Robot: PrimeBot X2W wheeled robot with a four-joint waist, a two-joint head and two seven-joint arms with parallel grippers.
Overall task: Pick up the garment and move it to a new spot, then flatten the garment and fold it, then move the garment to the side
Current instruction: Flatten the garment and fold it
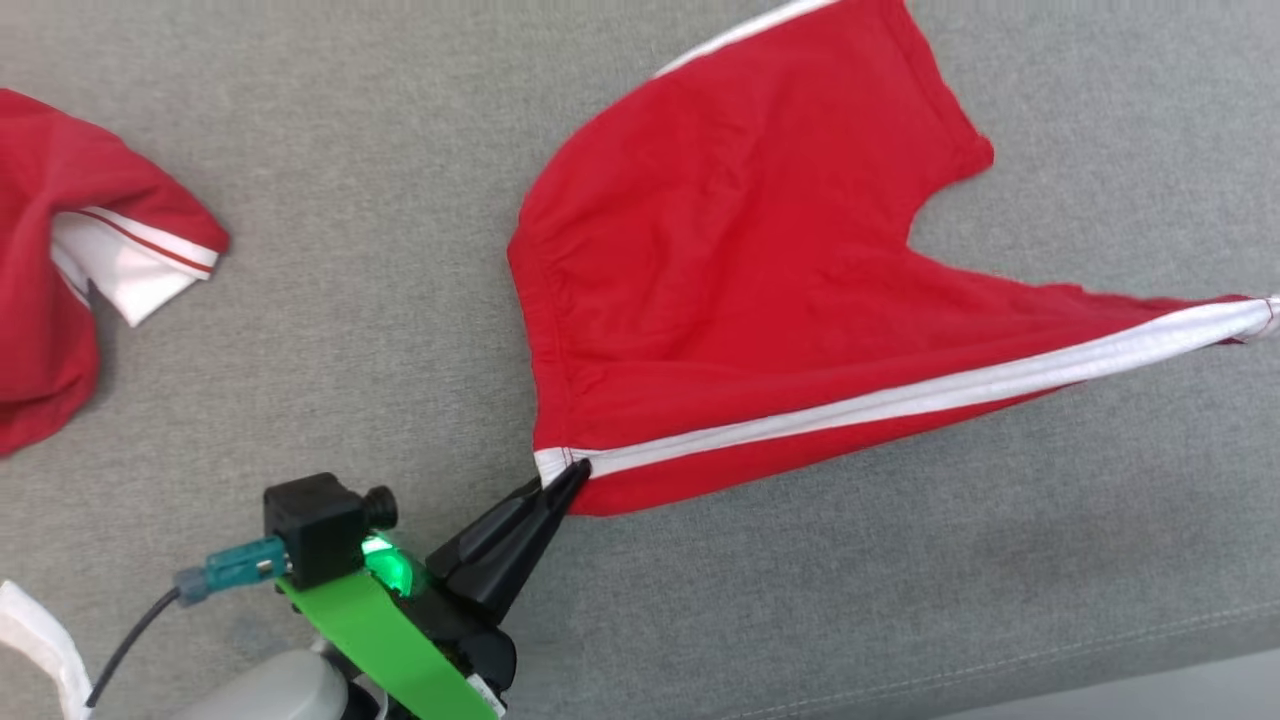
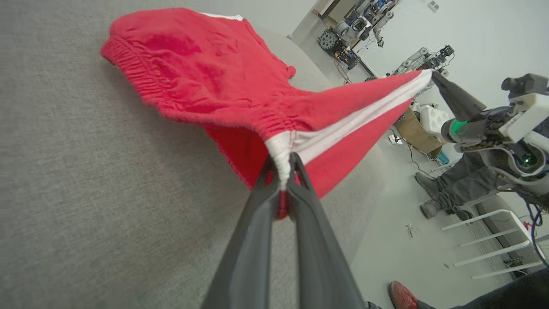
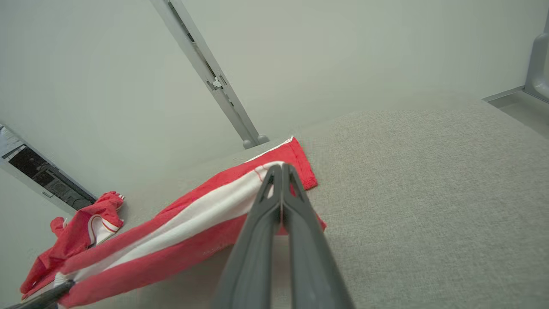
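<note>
red shorts [image 1: 720, 280] stretched taut between both claws, white side stripe [image 1: 900, 390] running claw to claw, rest draped ahead on grey padded surface [image 1: 350, 350]. left gripper [image 1: 572, 472] pinched tight on waistband corner. right gripper [image 3: 282, 168] clamped on leg hem. surface edge [image 1: 1100, 650] back-right of left gripper. second red garment [image 1: 60, 260] well left of left gripper, wide stretch of grey between.

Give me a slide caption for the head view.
Left gripper pinches red shorts at the waistband corner, white side stripe taut over grey upholstery.
</note>
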